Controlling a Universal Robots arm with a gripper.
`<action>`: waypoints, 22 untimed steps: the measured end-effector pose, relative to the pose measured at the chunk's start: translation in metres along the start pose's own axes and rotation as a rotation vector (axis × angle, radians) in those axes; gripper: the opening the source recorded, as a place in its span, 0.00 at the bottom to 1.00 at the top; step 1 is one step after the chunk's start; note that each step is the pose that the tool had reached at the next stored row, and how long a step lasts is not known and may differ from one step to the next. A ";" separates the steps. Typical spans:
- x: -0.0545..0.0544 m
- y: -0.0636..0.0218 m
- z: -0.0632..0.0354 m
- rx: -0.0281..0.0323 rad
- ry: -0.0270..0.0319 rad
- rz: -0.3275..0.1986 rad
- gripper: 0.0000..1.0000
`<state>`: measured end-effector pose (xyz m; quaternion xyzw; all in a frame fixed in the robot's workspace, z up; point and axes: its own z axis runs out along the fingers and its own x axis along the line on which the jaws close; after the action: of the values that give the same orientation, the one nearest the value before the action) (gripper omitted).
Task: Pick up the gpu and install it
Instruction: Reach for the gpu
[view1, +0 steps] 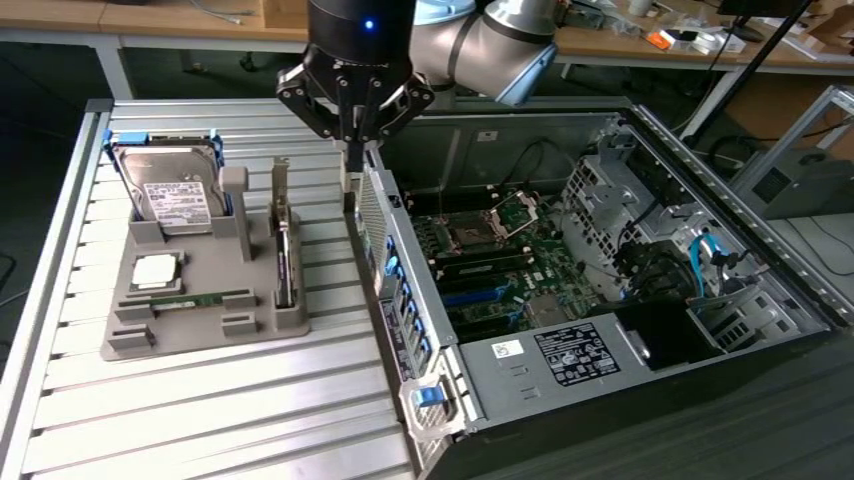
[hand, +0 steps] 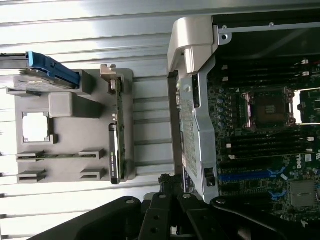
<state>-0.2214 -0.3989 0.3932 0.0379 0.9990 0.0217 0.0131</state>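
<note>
Looking down on the slatted table (view1: 200, 420), we find the gpu (view1: 283, 262) (hand: 115, 145) seated in the grey tray (view1: 200, 335) (hand: 65, 110), standing on its long edge in the slot along the tray side nearest the computer case (view1: 534, 380). Its long axis runs roughly parallel to the case's perforated rear wall (view1: 387, 250), from the far end of the tray toward the near end in the exterior view. The silver bracket (view1: 280, 180) (hand: 107, 72) sits at the far end and rises upright above the card. We see the gripper (view1: 354, 165) (hand: 170, 185) hanging with its fingers pressed together and nothing between them, over the gap between the tray and the case, just at the far top corner of that rear wall. It is near the bracket end of the gpu but apart from it, on the exterior view's right of the card. On the far side of the tray from the case, a hard drive (view1: 174, 195) leans in its own holder. Inside the open case lies the motherboard (view1: 494, 270) (hand: 260, 145).
</note>
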 end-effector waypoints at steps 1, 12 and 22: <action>0.000 0.0000 0.0000 0.0000 0.0000 0.000 0.11; 0.004 -0.0003 -0.0001 0.0000 0.0000 0.000 0.11; 0.008 -0.0006 -0.0002 0.0000 0.0000 0.000 0.11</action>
<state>-0.2299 -0.3989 0.3932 0.0379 0.9990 0.0217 0.0131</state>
